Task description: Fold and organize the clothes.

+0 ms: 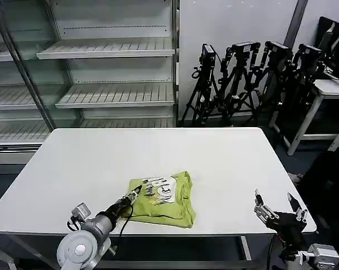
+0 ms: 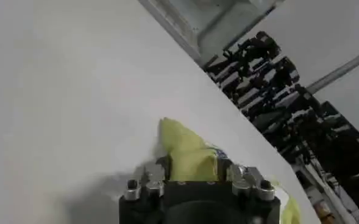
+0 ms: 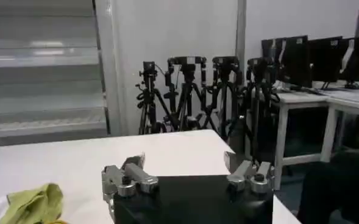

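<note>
Lime-green thin-fabric T-shirt point(image 1: 165, 198) lay folded near the white tabletop's point(image 1: 158, 152) front edge; left gripper point(image 1: 136, 193) pinched its left edge, right gripper point(image 1: 279, 207) hovered spread over the front-right corner

Most of the bench point(image 1: 225, 163) was bare, so there was plenty of room to move on the far half and both sides. The only thing in the way was the folded shirt point(image 1: 165, 198) near the front edge, with the left pincer point(image 1: 134, 195) right at it.
</note>
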Available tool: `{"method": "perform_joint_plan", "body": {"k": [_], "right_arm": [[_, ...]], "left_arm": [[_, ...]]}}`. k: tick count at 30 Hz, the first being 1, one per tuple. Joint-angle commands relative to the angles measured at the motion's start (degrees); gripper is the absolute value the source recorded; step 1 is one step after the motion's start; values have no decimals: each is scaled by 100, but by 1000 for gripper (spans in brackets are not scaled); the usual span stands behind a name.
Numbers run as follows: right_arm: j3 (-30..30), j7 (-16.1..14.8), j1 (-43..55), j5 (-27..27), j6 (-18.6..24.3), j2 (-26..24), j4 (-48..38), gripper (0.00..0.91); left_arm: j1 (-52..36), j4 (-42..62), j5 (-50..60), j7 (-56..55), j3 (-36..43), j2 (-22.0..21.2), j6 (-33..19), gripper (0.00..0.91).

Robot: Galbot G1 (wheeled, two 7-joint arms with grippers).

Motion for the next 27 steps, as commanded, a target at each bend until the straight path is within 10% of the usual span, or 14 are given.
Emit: {"method": "perform_joint_plan", "body": {"k": [1, 16, 27], "right_arm": [[20, 0, -71, -6, 0, 16, 55, 907], [52, -11, -65, 2, 9, 39, 63, 907], [-215, -1, 411, 51, 11, 63, -187, 907]], "left_arm": [[9, 49, -260, -34, -22, -48, 13, 40], [385, -480, -1484, -124, -990, 74, -256, 40], [835, -685, -50, 670, -4040, 1883, 109, 30]]}}
